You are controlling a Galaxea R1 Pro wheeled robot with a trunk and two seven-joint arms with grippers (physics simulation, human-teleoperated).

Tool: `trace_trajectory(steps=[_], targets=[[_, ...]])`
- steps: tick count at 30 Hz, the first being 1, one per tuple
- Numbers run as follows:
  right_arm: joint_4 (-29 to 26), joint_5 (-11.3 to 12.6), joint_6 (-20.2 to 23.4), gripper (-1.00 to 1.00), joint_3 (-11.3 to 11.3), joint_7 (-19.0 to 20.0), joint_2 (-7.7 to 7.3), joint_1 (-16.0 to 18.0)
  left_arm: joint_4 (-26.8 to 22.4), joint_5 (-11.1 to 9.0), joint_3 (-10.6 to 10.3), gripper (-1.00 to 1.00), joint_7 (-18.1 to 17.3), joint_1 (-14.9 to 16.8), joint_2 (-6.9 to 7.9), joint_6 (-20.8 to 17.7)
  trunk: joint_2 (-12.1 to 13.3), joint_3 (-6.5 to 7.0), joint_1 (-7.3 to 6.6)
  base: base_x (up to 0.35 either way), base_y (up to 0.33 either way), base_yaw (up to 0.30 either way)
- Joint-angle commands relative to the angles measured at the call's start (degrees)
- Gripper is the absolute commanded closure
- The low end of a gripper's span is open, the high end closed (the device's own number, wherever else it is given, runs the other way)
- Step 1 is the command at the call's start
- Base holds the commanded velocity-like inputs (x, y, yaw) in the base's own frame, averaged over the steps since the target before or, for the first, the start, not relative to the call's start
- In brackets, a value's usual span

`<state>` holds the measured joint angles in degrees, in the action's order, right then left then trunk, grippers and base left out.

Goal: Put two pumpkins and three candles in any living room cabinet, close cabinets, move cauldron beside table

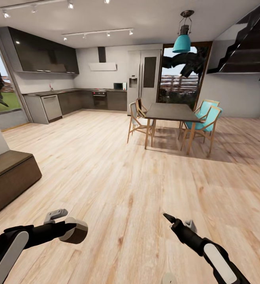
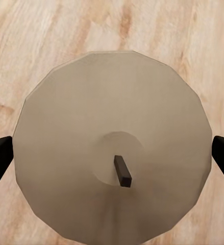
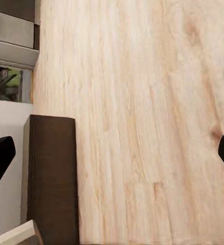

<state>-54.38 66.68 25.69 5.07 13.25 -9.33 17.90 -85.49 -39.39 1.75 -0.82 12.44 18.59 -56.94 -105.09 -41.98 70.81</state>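
- The left gripper (image 1: 68,230) is pinching a candle (image 2: 112,163), a pale round one with a short dark wick; in the left wrist view the two dark fingertips are sitting against its opposite sides, and the wooden floor (image 1: 118,177) is lying beneath it.
- The right gripper (image 1: 168,218) is hanging spread and carrying nothing, its fingertips standing wide apart over bare floor in the right wrist view.
- The cabinet (image 1: 7,179), a low dark-brown unit, is lying ahead and to the robot's left, its long axis running along the left wall.
- The left arm is the nearer one, so I judge the coming move to be a turn leftward toward that surface.
- The front is looking closed, so it probably needs pulling out first.
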Motion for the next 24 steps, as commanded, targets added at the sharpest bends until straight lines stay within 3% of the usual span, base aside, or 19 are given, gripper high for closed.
trace_trajectory(steps=[1,2,4,5,9,13,16,24], targets=[[0.0,0.3,0.6,-1.00,0.1,-3.8,-0.06,0.0,0.0,-0.1,0.1,1.00,-0.1,0.0,0.01,-0.3,0.0,-0.05,-0.01,0.000,0.000,0.000],[0.0,0.2,1.1,-1.00,0.1,-9.9,-0.04,0.0,0.0,-0.1,0.1,1.00,-0.1,0.0,0.03,-0.3,0.0,-0.05,-0.01,0.000,0.000,0.000],[0.0,0.1,1.3,-1.00,0.1,-16.0,-0.01,0.0,0.0,-0.1,0.1,1.00,-0.1,0.0,0.03,-0.3,0.0,-0.05,-0.01,0.000,0.000,0.000],[0.0,-0.1,1.4,-1.00,0.2,-21.3,0.00,0.0,0.0,-0.1,0.1,1.00,-0.1,0.0,0.01,-0.3,0.0,-0.05,-0.01,0.000,0.000,0.000],[1.0,-0.8,1.2,-1.00,0.6,-29.3,0.10,0.0,0.0,-0.1,0.1,1.00,-0.1,0.0,0.03,-0.3,0.0,-0.05,-0.01,0.000,0.000,0.000],[6.9,-2.2,0.9,-1.00,0.7,-30.6,0.20,0.6,0.0,-0.1,0.1,1.00,-0.1,0.0,0.02,-0.3,0.0,-0.05,-0.01,0.000,0.000,0.000],[10.7,-7.1,0.6,-1.00,0.7,-30.9,0.38,1.9,0.0,-0.1,0.1,1.00,-0.1,0.0,0.04,-0.3,0.0,-0.05,-0.01,0.000,0.000,0.000],[9.7,-8.2,0.7,-1.00,0.3,-30.8,0.45,2.1,0.0,-0.1,0.2,1.00,-0.2,0.0,0.04,-0.3,0.0,-0.05,-0.01,0.003,0.000,0.000]])
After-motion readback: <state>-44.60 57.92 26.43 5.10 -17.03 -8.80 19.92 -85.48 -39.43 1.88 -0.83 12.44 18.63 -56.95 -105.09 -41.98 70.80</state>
